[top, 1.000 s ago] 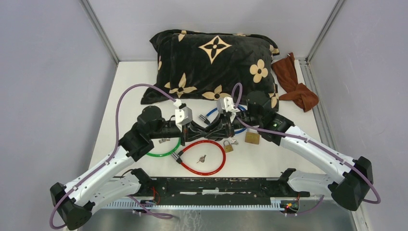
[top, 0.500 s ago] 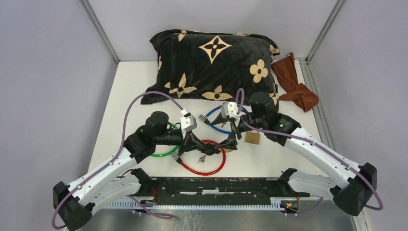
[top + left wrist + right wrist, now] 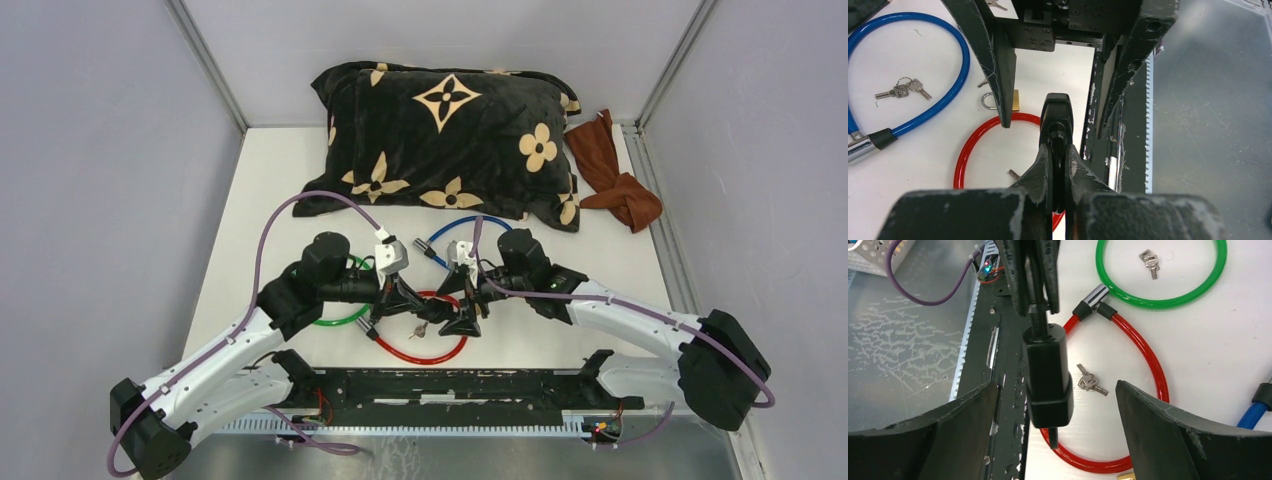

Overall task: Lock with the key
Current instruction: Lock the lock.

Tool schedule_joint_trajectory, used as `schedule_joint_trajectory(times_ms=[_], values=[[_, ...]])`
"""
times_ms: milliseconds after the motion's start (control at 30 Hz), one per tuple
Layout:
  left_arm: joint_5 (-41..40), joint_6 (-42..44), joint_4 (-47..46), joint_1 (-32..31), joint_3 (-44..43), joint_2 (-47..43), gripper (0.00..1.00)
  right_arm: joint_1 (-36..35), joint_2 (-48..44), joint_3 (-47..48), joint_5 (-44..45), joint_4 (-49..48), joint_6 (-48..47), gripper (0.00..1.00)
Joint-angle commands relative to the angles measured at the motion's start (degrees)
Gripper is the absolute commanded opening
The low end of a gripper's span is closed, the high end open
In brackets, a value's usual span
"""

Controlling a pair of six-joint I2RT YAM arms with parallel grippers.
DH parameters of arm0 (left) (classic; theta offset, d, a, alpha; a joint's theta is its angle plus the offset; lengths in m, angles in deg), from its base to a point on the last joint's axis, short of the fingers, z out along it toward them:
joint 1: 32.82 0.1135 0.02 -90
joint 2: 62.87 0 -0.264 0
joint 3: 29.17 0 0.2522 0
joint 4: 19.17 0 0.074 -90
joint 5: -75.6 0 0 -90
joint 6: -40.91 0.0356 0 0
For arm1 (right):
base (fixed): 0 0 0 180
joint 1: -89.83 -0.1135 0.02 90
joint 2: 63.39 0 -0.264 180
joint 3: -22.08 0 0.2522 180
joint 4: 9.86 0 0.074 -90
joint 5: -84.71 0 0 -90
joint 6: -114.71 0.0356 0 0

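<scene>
Having dropped toward near edge vs a sec ago, now meeting over red cable lock rather than up by blue cable lock.

L gripper: pressed together, pinching black stem going into black lock body. Stem = key or pin? Can't tell.

R gripper: spread wide, one finger each side of black lock body, touching neither face. Was near closed a sec ago, so reads as a fresh let-go.

Leaves black lock body hanging off L grip only, held off table, over far part of red loop.

Meaning for task: prob a regrip or handover just made, not a finished lock. No sign yet of any key turned.

Inside red loop: loose key pair, flat, untouched, apart from both grippers. Inside blue loop: key bunch. Inside green cable lock: small keys. Just beyond red loop: brass padlock, partly hidden behind R finger.

Next, prob: close R back on black lock body for firm hold, then twist w/ L. Risk: swinging or slipping on thin stem while unsupported.
</scene>
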Motion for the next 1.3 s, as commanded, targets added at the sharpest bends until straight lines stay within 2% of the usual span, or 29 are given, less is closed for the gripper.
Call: schedule_joint_trajectory(times_ms=[0, 167, 367, 400, 433, 467, 533, 667, 867, 900, 967, 1033, 1167, 1267], values=[[2.2, -1.7, -6.5, 0.4, 0.0, -2.2, 0.02, -0.4, 1.8, -2.4, 0.8, -15.4, 6.7, 0.88], [2.7, -3.2, -8.1, 0.7, 0.6, -2.4, 0.02, -1.6, 4.4, -1.5, 0.3, -17.7, 7.5, 0.66], [3.2, -4.6, -9.2, 1.1, 1.1, -2.6, 0.02, -2.6, 6.9, -0.5, -0.4, -16.7, 6.5, 0.62], [3.3, -4.6, -9.3, 1.1, 1.2, -2.6, 0.02, -2.8, 7.2, -0.4, -0.5, -16.4, 6.3, 0.58], [3.4, -4.6, -9.4, 1.1, 1.2, -2.6, 0.02, -2.9, 7.3, -0.3, -0.7, -16.4, 6.2, 0.53], [3.5, -4.7, -9.5, 1.3, 1.2, -2.6, 0.02, -3.0, 7.3, -0.4, -0.7, -16.6, 6.5, 0.39], [3.7, -4.7, -9.8, 1.2, 1.3, -2.6, 0.02, -3.0, 6.7, -0.6, -0.4, -17.5, 7.0, 0.20], [3.9, -5.7, -11.0, 1.3, 2.5, -2.8, 0.02, -3.1, 4.7, -0.6, -1.3, -22.3, 10.3, 0.01], [5.3, -7.1, -13.5, 1.4, 4.4, -3.4, 0.02, -3.0, 0.3, -0.6, -1.8, -27.1, 13.6, 0.00], [4.9, -7.1, -13.5, 1.4, 4.5, -3.7, 0.06, -3.0, -0.3, -0.4, -1.4, -26.0, 12.9, 0.00], [3.8, -6.8, -13.4, 1.7, 4.1, -4.1, 0.29, -2.9, -1.2, -0.2, -0.6, -23.1, 11.0, 0.00], [3.7, -5.8, -12.8, 2.2, 3.2, -4.2, 0.43, -2.7, -1.6, -0.5, -0.3, -21.7, 10.4, 0.00], [3.4, -3.1, -8.2, 3.5, 0.4, -4.6, 0.55, -2.4, -2.6, -0.8, 0.3, -19.6, 9.5, 0.00], [1.4, 0.8, -3.4, 3.9, -2.3, -4.9, 0.54, -2.4, -3.3, 0.2, 0.5, -16.1, 7.2, 0.00]])
